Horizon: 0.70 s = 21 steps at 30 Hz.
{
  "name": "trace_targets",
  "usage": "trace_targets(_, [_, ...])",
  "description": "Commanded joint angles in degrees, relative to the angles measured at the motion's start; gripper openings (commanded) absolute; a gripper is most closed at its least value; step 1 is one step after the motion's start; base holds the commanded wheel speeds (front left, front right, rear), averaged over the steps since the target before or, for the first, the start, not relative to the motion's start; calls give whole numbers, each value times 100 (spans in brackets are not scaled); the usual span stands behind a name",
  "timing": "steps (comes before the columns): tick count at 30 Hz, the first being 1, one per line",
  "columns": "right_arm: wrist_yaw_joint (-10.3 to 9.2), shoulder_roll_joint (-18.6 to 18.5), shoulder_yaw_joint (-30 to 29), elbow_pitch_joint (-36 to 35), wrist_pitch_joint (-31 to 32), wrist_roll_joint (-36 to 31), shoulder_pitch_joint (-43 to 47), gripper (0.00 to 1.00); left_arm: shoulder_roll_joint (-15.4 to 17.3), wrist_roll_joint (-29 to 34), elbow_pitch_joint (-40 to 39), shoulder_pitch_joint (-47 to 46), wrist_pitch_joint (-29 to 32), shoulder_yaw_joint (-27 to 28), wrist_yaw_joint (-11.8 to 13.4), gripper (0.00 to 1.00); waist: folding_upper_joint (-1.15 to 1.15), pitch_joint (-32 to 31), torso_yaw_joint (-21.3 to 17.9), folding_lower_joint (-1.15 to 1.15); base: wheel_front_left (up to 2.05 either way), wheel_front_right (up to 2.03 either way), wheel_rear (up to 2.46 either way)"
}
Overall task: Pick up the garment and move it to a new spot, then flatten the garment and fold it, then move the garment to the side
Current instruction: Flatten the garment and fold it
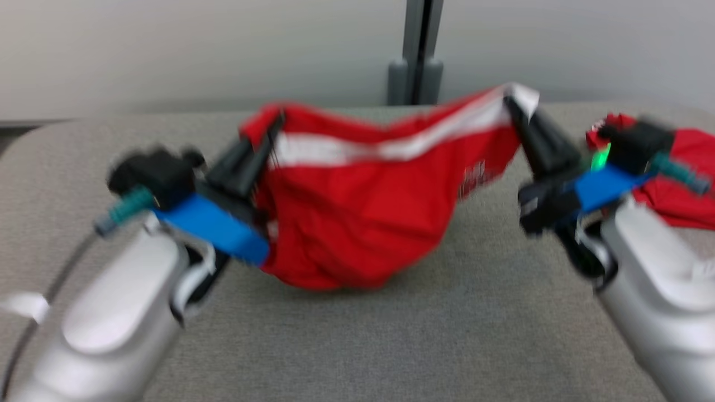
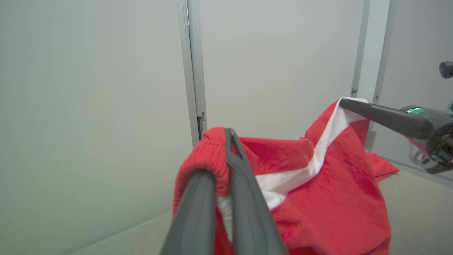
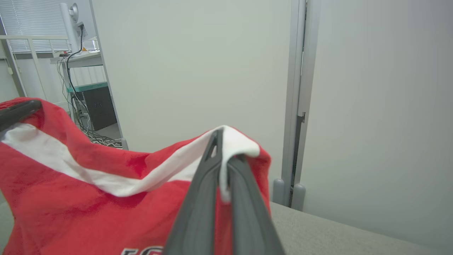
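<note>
ok so closest up are the two pale forearms, left forearm point(image 1: 111, 312) and right forearm point(image 1: 659, 290), head view is pretty blurry. The left gripper point(image 1: 273, 125) is clamped on a ribbed red edge of the red garment point(image 1: 357, 223), and the right gripper point(image 1: 511, 103) is pinched tight on a corner where the white band ends. The garment is fleecy red with one white stripe along the top edge and some lettering low down that I can't read. It hangs between the two grippers, sagging in the middle, its bottom clear of the grey cloth-covered surface point(image 1: 391, 346). Another red heap point(image 1: 681, 184) lies on the surface behind the right arm. Behind it all are pale partition walls point(image 1: 167, 50) with a grey post point(image 1: 416, 50); the right wrist view catches a desk point(image 3: 81, 58) with cables point(image 3: 85, 124) hanging under it
</note>
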Motion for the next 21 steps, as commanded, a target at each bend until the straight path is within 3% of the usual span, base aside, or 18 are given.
trace_targets(1, [1, 110, -99, 194, -28, 3, -632, 0, 64, -157, 85, -622, 66, 79, -5, 0, 0, 255, -6, -1, 0, 0, 0])
trace_targets(9, [1, 466, -320, 1294, -25, 39, -3003, 0, 6, -956, 974, -2995, 117, 51, -5, 0, 0, 1011, -226, -1, 0, 0, 0])
trace_targets(15, [1, 656, -497, 1553, -25, -178, -3770, 0, -52, -1148, 1369, -3775, -31, -189, -5, 0, 0, 1197, -291, -1, 0, 0, 0])
trace_targets(21, [1, 756, -424, 1613, -24, -346, -3629, 0, -13, -1359, 1599, -3769, -132, -519, -5, 0, 0, 1299, -282, -1, 0, 0, 0])
